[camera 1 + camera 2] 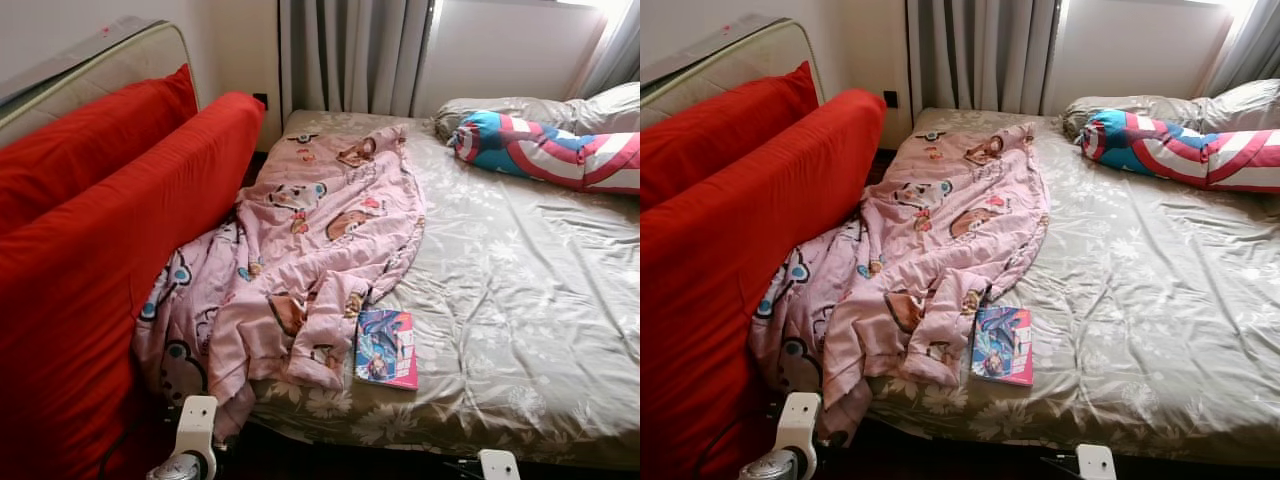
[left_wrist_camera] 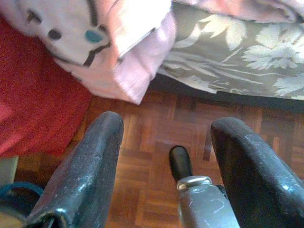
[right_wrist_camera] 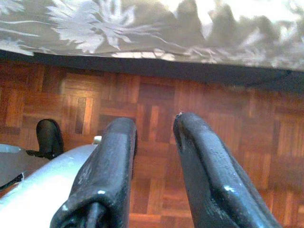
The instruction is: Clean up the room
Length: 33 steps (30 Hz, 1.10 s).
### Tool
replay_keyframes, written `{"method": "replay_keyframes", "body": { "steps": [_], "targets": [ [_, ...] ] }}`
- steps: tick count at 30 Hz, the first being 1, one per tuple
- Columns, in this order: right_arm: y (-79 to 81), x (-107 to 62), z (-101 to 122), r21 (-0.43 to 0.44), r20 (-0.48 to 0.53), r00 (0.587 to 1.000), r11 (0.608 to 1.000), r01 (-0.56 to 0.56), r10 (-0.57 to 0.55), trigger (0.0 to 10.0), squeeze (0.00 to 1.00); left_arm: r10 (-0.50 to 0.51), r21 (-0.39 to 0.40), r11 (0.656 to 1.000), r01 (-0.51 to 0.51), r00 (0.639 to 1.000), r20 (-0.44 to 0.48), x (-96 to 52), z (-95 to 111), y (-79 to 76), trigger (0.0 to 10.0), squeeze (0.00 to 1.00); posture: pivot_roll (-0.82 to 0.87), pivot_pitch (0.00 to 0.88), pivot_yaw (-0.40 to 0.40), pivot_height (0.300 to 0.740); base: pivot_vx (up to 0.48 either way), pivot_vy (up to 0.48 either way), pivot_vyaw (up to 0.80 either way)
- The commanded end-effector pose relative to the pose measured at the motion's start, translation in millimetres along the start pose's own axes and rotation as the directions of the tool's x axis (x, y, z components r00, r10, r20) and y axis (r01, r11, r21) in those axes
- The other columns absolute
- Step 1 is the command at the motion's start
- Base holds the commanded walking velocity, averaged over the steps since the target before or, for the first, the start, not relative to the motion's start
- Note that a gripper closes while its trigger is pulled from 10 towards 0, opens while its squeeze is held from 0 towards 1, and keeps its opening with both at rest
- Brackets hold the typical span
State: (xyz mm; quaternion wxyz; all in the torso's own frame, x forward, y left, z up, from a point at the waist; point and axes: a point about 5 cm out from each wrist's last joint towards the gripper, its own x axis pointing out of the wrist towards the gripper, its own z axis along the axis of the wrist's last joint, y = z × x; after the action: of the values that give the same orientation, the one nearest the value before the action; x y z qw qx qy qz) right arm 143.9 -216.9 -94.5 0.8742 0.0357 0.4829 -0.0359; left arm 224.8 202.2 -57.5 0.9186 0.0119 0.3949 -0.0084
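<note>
A crumpled pink cartoon blanket (image 1: 310, 240) lies across the left side of the bed (image 1: 520, 300) and spills over its near corner. A colourful picture book (image 1: 387, 348) rests flat on the olive floral sheet beside the blanket's lower end. A red, white and blue shield-print bolster (image 1: 560, 150) lies at the head of the bed. Both arms hang low before the bed's foot. My left gripper (image 2: 168, 128) is open over the parquet, below the blanket's hanging corner (image 2: 128, 57). My right gripper (image 3: 154, 123) is shut on nothing, over the floor under the bed's edge.
Tall red cushions (image 1: 100, 250) lean against a padded frame on the left, close beside the bed. Grey pillows (image 1: 500, 108) and grey curtains (image 1: 350, 55) are at the far end. Wooden parquet floor (image 3: 228, 142) runs under the bed's foot.
</note>
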Motion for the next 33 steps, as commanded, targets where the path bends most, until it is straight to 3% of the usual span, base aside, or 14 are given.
{"method": "replay_keyframes", "body": {
  "steps": [1,33],
  "targets": [
    [-0.4,0.6,4.3,-0.008,0.014,1.0,1.0,-0.005,0.005,10.0,0.0,0.003,0.0,1.0,-0.003,1.0,-0.024,-1.5,-6.9,1.7,10.0,0.0,-0.03,0.0,-0.012,0.74,0.0,0.0,0.8],
    [0.1,1.0,6.0,-0.025,0.012,1.0,1.0,-0.017,0.017,10.0,0.0,-0.006,0.021,1.0,0.007,1.0,-0.03,-0.9,-5.3,0.7,10.0,0.0,-0.04,0.0,-0.014,0.74,0.224,0.0,0.06]
  ]
}}
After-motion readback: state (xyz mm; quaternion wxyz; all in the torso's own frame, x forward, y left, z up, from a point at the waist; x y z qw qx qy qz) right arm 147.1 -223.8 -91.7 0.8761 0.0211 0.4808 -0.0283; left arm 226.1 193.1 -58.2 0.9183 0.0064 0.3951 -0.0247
